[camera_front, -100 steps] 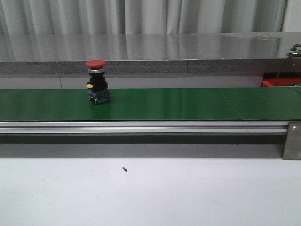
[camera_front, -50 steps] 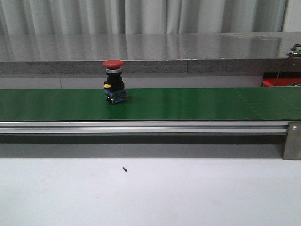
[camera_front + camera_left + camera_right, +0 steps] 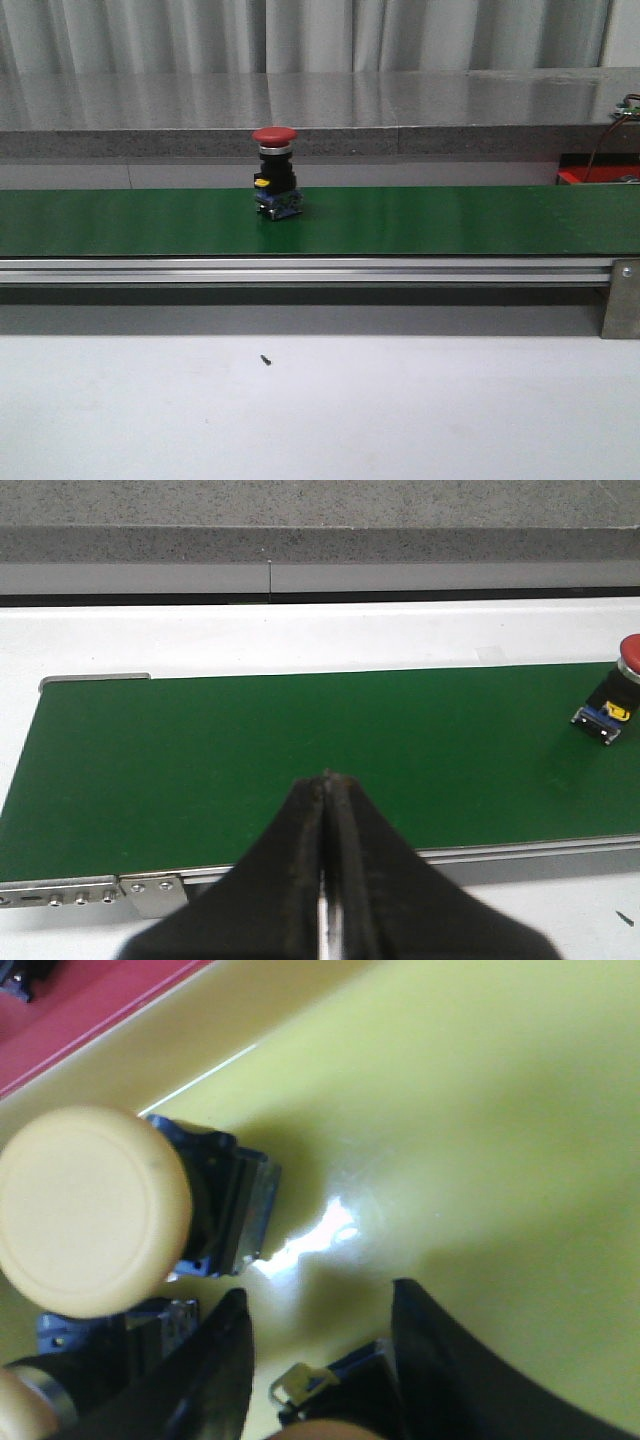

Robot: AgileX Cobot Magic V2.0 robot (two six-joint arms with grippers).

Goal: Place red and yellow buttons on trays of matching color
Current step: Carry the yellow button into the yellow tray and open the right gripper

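A red button (image 3: 275, 170) with a black and blue body stands upright on the green conveyor belt (image 3: 450, 220). In the left wrist view the same red button (image 3: 615, 695) is far off to one side of my left gripper (image 3: 327, 777), which is shut and empty above the belt's near edge. My right gripper (image 3: 318, 1292) is open low over the yellow tray (image 3: 480, 1160). A button body (image 3: 335, 1395) lies between its fingers, against one and apart from the other. A yellow button (image 3: 90, 1210) stands beside them. Neither gripper shows in the front view.
A corner of the red tray (image 3: 90, 1010) borders the yellow tray. Another button (image 3: 15, 1405) sits partly cut off at the frame edge. A grey ledge (image 3: 320, 110) runs behind the belt, and a small dark screw (image 3: 266, 360) lies on the white table.
The red button has travelled to the right along the belt, from about a third of the way across towards the middle.
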